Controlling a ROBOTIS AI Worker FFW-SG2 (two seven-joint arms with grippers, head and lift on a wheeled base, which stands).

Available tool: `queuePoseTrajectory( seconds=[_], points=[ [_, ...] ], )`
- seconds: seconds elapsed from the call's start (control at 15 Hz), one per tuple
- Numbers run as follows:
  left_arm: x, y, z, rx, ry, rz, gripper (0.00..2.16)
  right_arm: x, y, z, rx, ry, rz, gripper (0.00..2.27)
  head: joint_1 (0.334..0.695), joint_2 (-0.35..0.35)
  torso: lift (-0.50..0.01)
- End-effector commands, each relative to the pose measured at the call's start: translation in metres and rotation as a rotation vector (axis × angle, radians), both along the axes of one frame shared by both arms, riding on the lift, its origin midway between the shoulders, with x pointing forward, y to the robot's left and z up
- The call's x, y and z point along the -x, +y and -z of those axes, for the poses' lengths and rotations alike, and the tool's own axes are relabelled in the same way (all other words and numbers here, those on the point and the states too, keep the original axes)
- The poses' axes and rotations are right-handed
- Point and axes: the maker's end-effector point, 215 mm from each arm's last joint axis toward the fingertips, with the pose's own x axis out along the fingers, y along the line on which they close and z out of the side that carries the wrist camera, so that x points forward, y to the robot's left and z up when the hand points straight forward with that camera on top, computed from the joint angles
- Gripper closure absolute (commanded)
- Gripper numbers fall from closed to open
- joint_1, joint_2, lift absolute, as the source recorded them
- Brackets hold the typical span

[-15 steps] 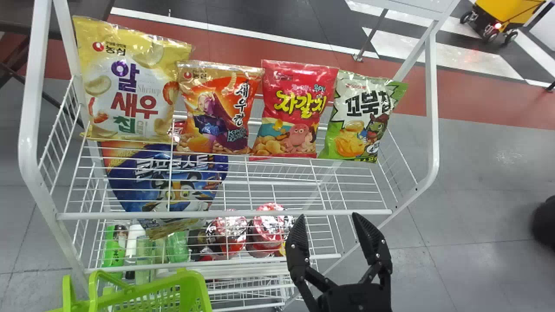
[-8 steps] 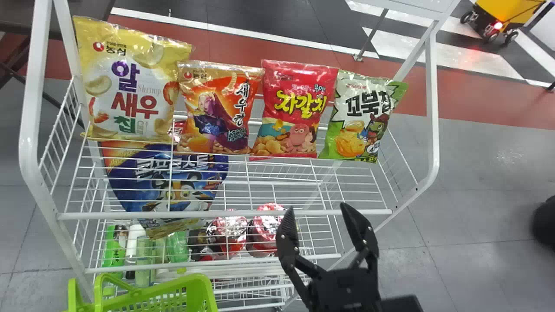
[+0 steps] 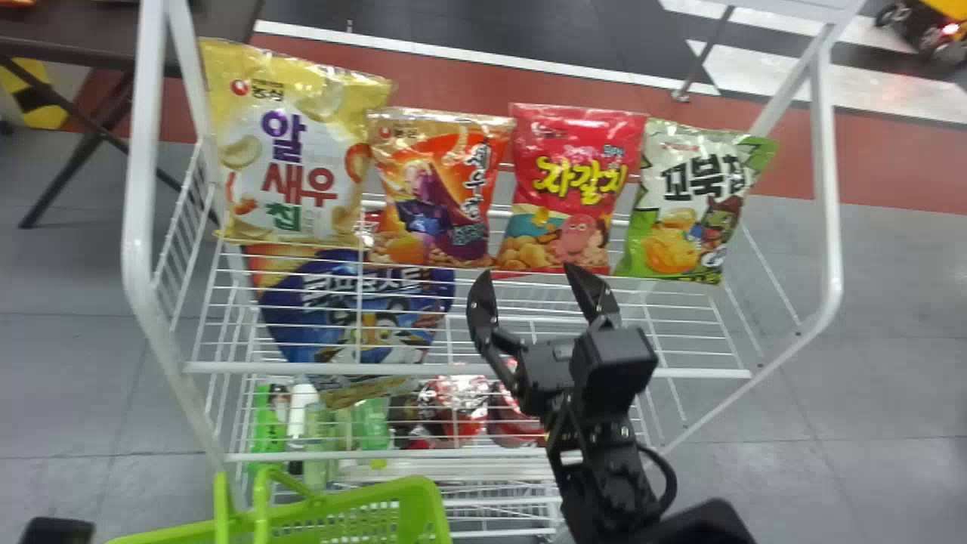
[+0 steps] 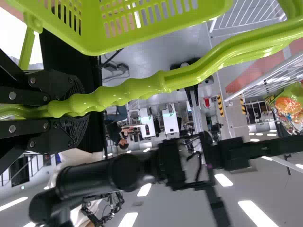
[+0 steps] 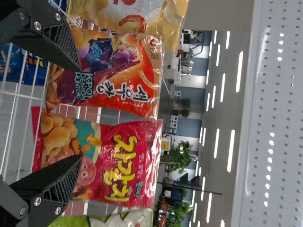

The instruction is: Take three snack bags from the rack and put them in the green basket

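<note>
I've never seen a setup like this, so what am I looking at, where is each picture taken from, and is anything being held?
This is a robot with two black arms, working at a white wire rack. The head view looks forward and down from its head. The other two come from cameras on its left and right wrists, the left one upside down and the right one turned on its side.

Side by side on the rack, from the robot's left, stand a yellow bag, an orange bag, a red bag and a green-and-white bag. A blue bag sits lower down.

The left jaws are closed on the handle of the green basket. The right jaws are open and empty, facing the orange and red bags.
</note>
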Motion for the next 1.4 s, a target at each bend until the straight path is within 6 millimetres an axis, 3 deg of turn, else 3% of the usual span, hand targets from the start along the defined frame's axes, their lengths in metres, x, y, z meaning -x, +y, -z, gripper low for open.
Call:
queuePoseTrajectory(
  seconds=[0.0,0.13,0.33,0.6,0.8,0.93,1.0,1.07,1.13,1.33],
  points=[
    [0.004,-0.002,0.0,0.002,0.006,0.012,1.9,-0.034,0.013,0.006,0.012,0.021,-0.016,0.18,0.695,-0.203,-0.016],
    [0.009,-0.004,0.003,-0.004,0.013,0.023,1.9,-0.061,0.025,0.001,0.019,0.005,-0.027,0.18,0.695,-0.165,-0.016],
    [0.011,-0.002,0.005,-0.01,0.015,0.027,1.91,-0.094,0.026,0.011,0.027,0.04,-0.025,0.18,0.695,-0.138,-0.016],
    [0.011,0.0,0.007,-0.019,0.011,0.026,1.9,-0.122,0.045,0.019,-0.029,0.089,-0.109,0.19,0.695,-0.109,-0.016],
    [0.009,0.001,0.008,-0.021,0.003,0.025,1.9,-0.13,0.063,0.016,-0.053,0.105,-0.187,0.23,0.695,-0.066,-0.016],
    [0.007,0.001,0.01,-0.022,0.001,0.022,1.9,-0.129,0.063,0.029,-0.041,0.152,-0.178,0.71,0.695,-0.052,-0.016],
    [0.006,0.001,0.01,-0.019,-0.009,0.022,1.9,-0.124,0.062,0.044,-0.033,0.197,-0.174,1.37,0.695,-0.049,-0.016],
    [0.006,0.001,0.011,-0.021,-0.007,0.02,1.9,-0.121,0.06,0.05,-0.031,0.216,-0.168,1.85,0.695,-0.049,-0.016],
    [0.007,0.001,0.011,-0.023,-0.007,0.021,1.9,-0.116,0.057,0.054,-0.031,0.228,-0.162,1.96,0.695,-0.05,-0.016],
    [0.006,0.001,0.011,-0.021,-0.008,0.022,1.9,-0.097,0.043,0.041,-0.051,0.209,-0.134,1.96,0.695,-0.06,-0.016]
  ],
)
